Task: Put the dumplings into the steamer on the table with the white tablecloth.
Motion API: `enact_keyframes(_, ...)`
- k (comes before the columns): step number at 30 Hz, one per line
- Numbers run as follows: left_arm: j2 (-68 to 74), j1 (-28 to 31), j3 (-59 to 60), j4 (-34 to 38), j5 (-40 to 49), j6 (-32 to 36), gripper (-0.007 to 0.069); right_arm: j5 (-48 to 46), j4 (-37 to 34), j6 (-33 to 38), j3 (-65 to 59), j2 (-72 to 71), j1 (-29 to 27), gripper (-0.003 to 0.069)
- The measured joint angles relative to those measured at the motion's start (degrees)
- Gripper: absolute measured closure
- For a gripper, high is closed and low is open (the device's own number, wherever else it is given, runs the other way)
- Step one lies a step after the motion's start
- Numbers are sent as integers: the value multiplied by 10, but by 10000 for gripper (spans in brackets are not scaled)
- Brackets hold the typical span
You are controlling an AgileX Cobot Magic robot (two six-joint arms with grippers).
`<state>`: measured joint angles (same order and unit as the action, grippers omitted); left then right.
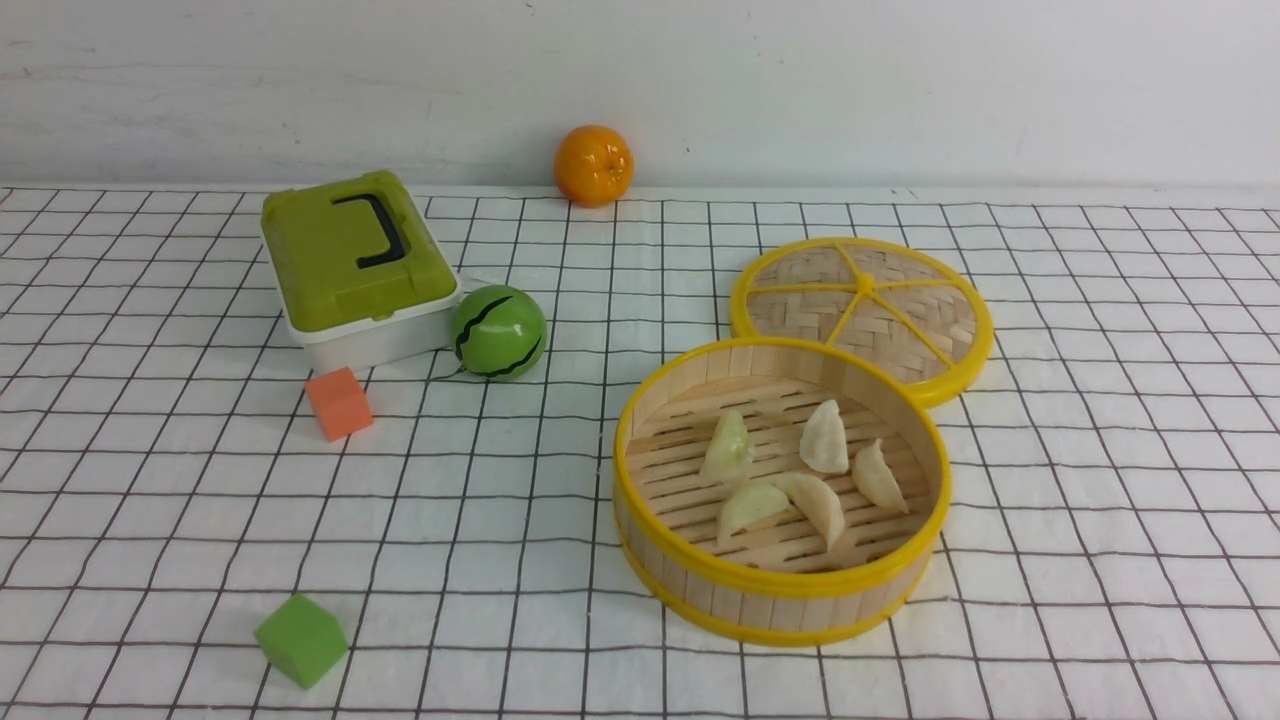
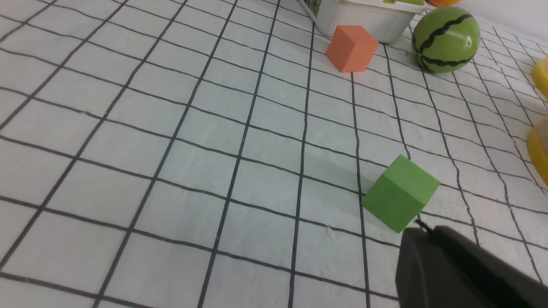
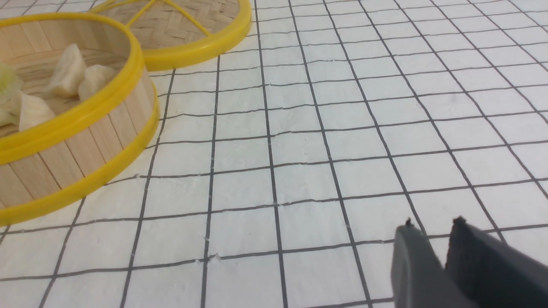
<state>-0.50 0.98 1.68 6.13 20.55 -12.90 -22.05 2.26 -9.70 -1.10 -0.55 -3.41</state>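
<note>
Five dumplings (image 1: pixel 790 470) lie on the slotted floor of the steamer (image 1: pixel 780 590), which stands on the desk (image 1: pixel 1100 500) to the right of centre in the front view. Two of them, toward the near side, touch each other; the other three lie close around them. The desk is covered by the white tablecloth (image 1: pixel 150 500) with its thin dark grid.

The woven lid (image 1: pixel 862 310) with yellow spokes lies flat behind the steamer, its rim touching or tucked just behind the steamer's far edge. On the left half sit a green-lidded box (image 1: pixel 350 265), a watermelon ball (image 1: pixel 498 332) just beside it, an orange cube (image 1: pixel 339 403) in front of the box, and a green cube (image 1: pixel 301 639) nearer the front edge. An orange (image 1: pixel 594 165) rests at the back by the wall.

Neither arm appears in the front view. The left pincer (image 2: pixel 417 233) is closed, empty, hanging near the green cube. The right pincer (image 3: pixel 432 229) stands slightly parted with a narrow gap between its jaws, holding nothing, over bare cloth well apart from the steamer.
</note>
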Motion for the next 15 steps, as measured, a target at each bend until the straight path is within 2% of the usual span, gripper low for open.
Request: enact_keyframes(15, 0, 0, 0, 1, 0, 0, 636, 0, 0, 0, 0, 0, 0, 513)
